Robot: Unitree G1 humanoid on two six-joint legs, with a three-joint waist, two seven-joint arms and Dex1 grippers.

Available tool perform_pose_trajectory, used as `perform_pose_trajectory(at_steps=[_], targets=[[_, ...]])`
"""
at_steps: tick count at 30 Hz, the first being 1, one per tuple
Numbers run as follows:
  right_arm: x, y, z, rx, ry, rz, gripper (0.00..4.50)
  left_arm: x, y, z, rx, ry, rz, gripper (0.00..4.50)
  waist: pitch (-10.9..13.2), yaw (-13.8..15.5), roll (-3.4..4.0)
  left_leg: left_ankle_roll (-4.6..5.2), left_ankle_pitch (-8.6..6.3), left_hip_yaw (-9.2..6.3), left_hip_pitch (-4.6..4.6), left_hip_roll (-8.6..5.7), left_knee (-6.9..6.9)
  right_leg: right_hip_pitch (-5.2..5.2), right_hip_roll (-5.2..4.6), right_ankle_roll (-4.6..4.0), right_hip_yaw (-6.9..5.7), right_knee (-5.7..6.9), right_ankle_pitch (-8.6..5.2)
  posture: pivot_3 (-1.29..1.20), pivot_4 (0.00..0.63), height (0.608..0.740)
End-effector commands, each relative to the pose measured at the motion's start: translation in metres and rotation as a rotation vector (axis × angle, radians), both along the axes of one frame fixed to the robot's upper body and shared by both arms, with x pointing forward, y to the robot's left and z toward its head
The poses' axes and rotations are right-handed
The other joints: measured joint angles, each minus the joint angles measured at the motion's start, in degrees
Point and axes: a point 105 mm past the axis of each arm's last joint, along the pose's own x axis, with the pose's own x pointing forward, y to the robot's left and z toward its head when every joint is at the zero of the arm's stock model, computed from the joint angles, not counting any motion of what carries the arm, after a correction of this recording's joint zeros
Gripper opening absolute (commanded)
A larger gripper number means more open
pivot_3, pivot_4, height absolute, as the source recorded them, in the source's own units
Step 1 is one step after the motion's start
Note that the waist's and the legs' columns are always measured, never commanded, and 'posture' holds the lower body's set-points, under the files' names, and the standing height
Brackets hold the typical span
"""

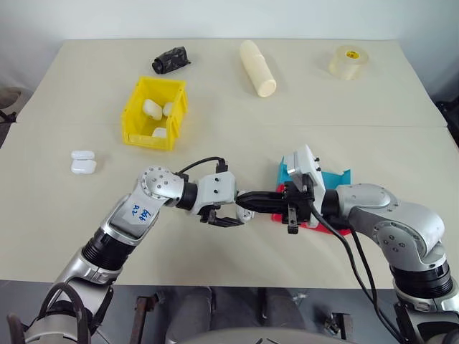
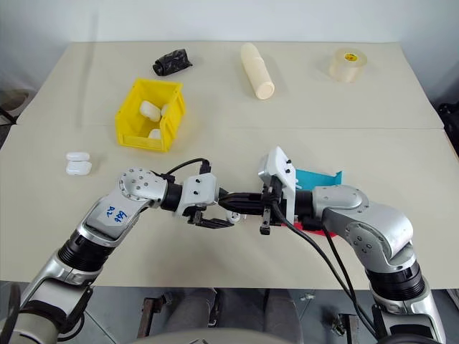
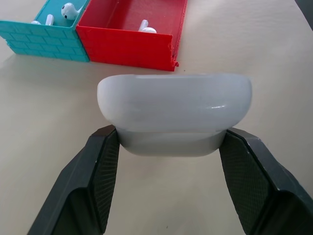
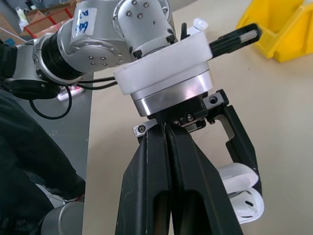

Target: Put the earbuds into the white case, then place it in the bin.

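On the table's left lie spare cases (image 1: 83, 163); the yellow bin (image 1: 153, 113) already holds three. Mid-table, the left pincer (image 3: 166, 161) clamps the white case (image 3: 174, 112), open in the right wrist view. The right pincer (image 4: 168, 147) is fully closed, seemingly holding nothing. Earbuds (image 3: 68, 10) remain in the trays; binning is still ahead.

The right gripper (image 1: 276, 203) hid most of the red tray (image 1: 331, 229), and the teal tray (image 1: 337, 177) showed just its far wall. In the yellow bin (image 1: 136, 113), the white cases (image 1: 152, 109) were partly hidden by its walls, so their count was unclear.
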Motion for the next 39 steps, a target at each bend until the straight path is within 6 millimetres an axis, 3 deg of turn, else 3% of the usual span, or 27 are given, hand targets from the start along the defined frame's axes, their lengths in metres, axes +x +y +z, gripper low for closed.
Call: perform_pose_trajectory(at_steps=[1, 9, 20, 27, 31, 34, 39], targets=[[-0.003, 0.008, 0.004, -0.026, -0.045, 0.008, 0.07, -0.004, -0.005, 0.012, 0.015, -0.067, -0.041, 2.76, 0.0, -0.1, 0.0, 0.0, 0.0, 0.0, 0.0, 0.0, 0.0, -0.01, 0.0, 0.0, 0.0, 0.0, 0.0, 0.0, 0.15, 0.74], [0.008, 0.006, -0.012, -0.12, -0.027, -0.058, 0.07, -0.005, -0.008, 0.015, 0.002, -0.079, -0.048, 2.76, 0.0, 0.0, 0.0, 0.0, 0.0, 0.0, 0.0, -0.02, 0.0, -0.02, 0.0, 0.0, 0.01, 0.01, 0.0, 0.0, 0.15, 0.74], [0.02, -0.059, -0.033, -0.159, 0.029, -0.183, 0.07, -0.004, 0.005, 0.022, -0.064, -0.106, -0.013, 2.76, 0.0, -0.1, -0.04, 0.05, -0.01, 0.04, -0.01, -0.06, 0.0, 0.0, -0.01, 0.0, 0.01, 0.0, 0.0, 0.0, 0.15, 0.74], [0.023, -0.073, -0.006, 0.09, -0.187, -0.215, 0.07, 0.008, 0.023, 0.038, -0.28, -0.178, 0.159, 2.76, 0.0, 0.0, -0.04, 0.03, 0.0, 0.07, 0.03, 0.03, 0.01, 0.0, 0.02, 0.0, 0.02, 0.04, 0.0, 0.0, 0.15, 0.74], [0.027, -0.09, -0.005, 0.085, -0.372, -0.283, 0.93, 0.011, 0.045, 0.047, -0.453, -0.167, 0.315, 2.76, 0.0, 0.0, -0.04, 0.03, -0.01, 0.06, 0.02, -0.01, 0.04, 0.02, -0.03, 0.02, 0.03, 0.04, 0.01, 0.0, 0.15, 0.74], [0.025, -0.095, -0.009, 0.034, -0.476, -0.26, 1.93, 0.017, 0.056, 0.056, -0.544, -0.236, 0.438, 2.76, 0.0, 0.1, -0.04, 0.03, -0.01, 0.05, 0.03, -0.03, 0.04, 0.01, -0.04, 0.02, 0.03, 0.04, 0.01, 0.0, 0.15, 0.74], [0.027, -0.102, -0.012, 0.087, -0.503, -0.308, 3.68, 0.019, 0.086, 0.061, -0.734, -0.246, 0.682, 2.76, 0.0, -0.1, -0.04, 0.01, 0.0, 0.08, 0.11, 0.03, 0.04, 0.04, 0.0, 0.02, 0.04, 0.05, 0.01, 0.0, 0.15, 0.74]])
